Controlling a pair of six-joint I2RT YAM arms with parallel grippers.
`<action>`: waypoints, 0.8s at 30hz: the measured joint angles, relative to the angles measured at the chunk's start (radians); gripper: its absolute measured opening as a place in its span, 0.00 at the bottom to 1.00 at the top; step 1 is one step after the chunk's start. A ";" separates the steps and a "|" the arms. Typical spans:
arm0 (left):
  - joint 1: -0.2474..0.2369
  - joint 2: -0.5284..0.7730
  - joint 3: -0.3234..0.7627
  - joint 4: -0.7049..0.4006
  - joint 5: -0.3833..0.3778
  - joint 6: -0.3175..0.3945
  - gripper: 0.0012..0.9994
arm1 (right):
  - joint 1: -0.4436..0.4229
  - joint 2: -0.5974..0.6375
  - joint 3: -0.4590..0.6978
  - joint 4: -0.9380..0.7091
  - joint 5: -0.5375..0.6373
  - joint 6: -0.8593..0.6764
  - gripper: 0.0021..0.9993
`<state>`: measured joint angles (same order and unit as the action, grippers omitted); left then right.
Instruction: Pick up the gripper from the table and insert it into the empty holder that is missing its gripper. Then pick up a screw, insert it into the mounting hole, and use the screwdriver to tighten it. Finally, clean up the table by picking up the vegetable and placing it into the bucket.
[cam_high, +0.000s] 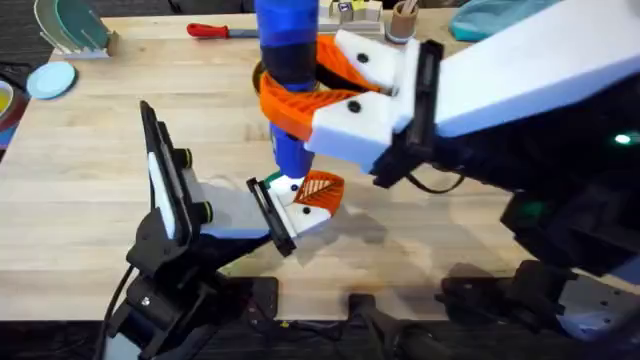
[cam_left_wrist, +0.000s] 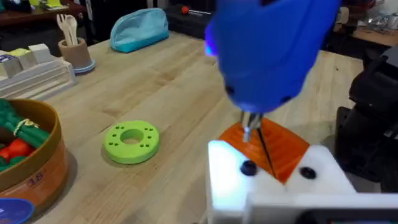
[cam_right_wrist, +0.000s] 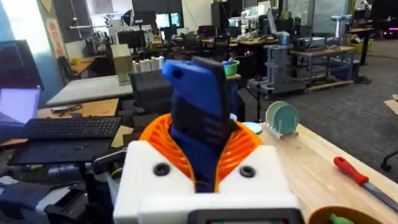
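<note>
Orange gripper (cam_high: 322, 188): already seated in the white holder (cam_high: 300, 215), mid-table.
Left claw (cam_left_wrist: 273, 171): wears that holder; width unclear.
Right claw (cam_high: 345, 85): clamps the blue screwdriver (cam_high: 288, 60), bit just above the screw.
Remaining: tightening, then the vegetable into the bucket (cam_left_wrist: 37, 162).

The pale wooden table (cam_high: 90, 190) carries a red-handled screwdriver (cam_high: 208, 31) — and a green disc (cam_left_wrist: 131, 141).

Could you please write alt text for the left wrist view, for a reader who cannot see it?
A blue screwdriver points its thin metal bit down at a white holder with an orange ribbed gripper seated in it. On the wooden table beside it lie a light green disc and an orange bucket of toy vegetables.
</note>
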<state>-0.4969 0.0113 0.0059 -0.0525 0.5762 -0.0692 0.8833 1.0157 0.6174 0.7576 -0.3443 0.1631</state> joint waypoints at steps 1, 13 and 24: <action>0.000 0.000 0.000 0.000 0.000 0.000 0.02 | 0.000 0.013 0.000 0.015 0.000 0.000 0.11; 0.000 0.000 0.000 0.000 0.000 0.000 0.02 | 0.000 0.077 -0.005 0.095 0.000 0.043 0.11; 0.000 0.000 0.000 0.000 0.000 0.000 0.02 | 0.000 0.048 -0.006 0.066 -0.001 0.046 0.11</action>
<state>-0.4969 0.0112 0.0059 -0.0525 0.5762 -0.0692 0.8833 1.0641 0.6117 0.8234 -0.3455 0.2092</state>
